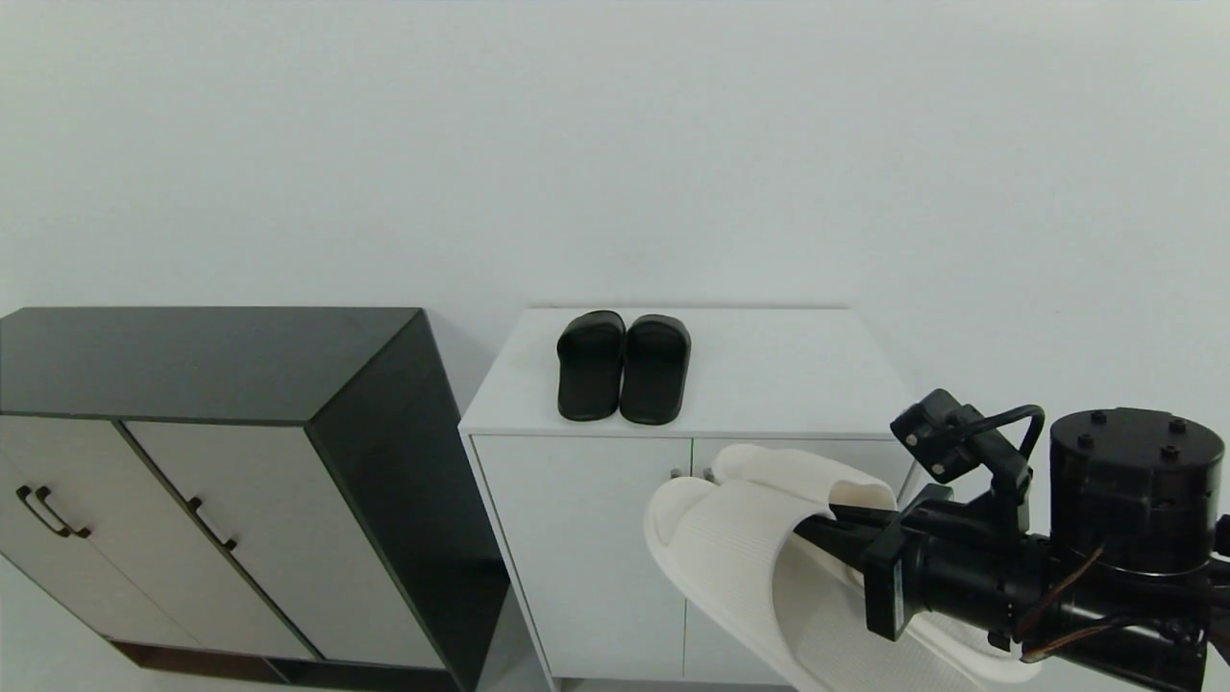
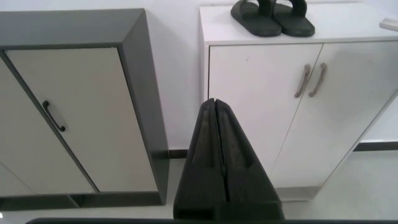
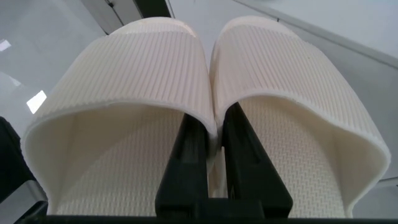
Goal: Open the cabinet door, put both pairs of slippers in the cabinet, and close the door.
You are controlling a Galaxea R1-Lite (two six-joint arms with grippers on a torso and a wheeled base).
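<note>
Two pairs of slippers and two cabinets in this one. The room is dead plain: a bare pale wall and a smooth, glossy light floor.

Our right claw is clamped on the white pair. One finger sits inside each slipper, and the two inner strap edges are pinched together between them. They're soft-looking cream slippers with fine ribbing on the straps and a small pebbled pattern on the insoles, held side by side with the toes pointing away from the claw.

Just past the claw is the white cabinet, a boxy, matte thing with a flat top. Both doors are shut, and two slim curved metal handles meet at the middle seam. In the head view the held pair hangs in front of those doors.

The black pair is up on the cabinet top, higher than the right claw and off to its left. They're chunky, smooth, rubbery slides with wide straps, sitting neatly side by side and touching.

Our left claw is closed with nothing in it, its two dark flat fingers pressed together. It points at the gap between the cabinets.

Farther left of the right claw is the dark cabinet. It has a black frame, flat pale grey doors and thin black bar handles, and it stands just beside the white one.
</note>
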